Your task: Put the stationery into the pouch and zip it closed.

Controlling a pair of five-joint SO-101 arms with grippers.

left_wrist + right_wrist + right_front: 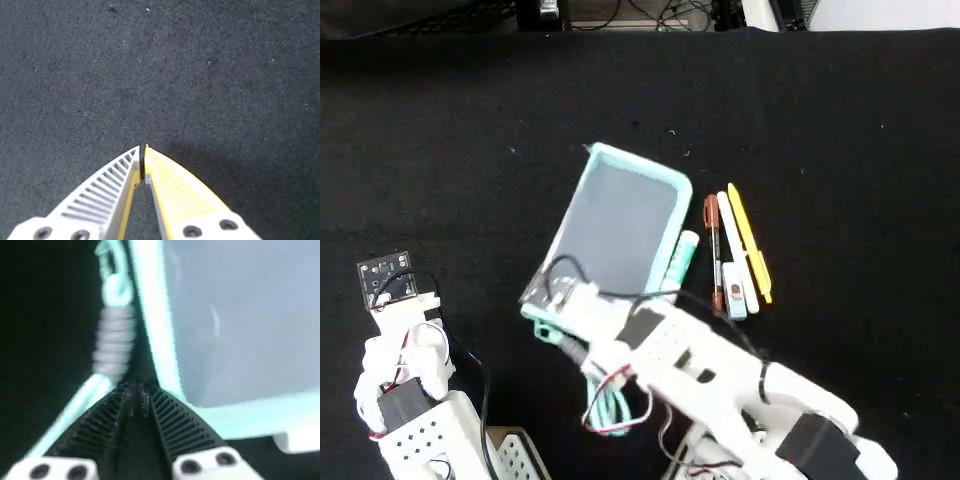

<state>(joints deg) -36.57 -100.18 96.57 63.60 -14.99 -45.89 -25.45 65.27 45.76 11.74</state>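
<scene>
The task is judged to be at an early stage. Three pens (738, 255) are laid side by side on the tabletop (820, 120) at 3 o'clock of the pouch (620, 225), outside it. A teal marker (682, 255) is set against the pouch's 3 o'clock edge; whether it is partly inserted cannot be told. Loading and zipping are not yet done.

The right tool (136, 392) is clenched at the pouch's 7 o'clock corner, beside the pull cord (115, 340); whether material is pinched cannot be told. The left tool (144, 150) is clenched on nothing, over bare tabletop at 8 o'clock of the pouch.
</scene>
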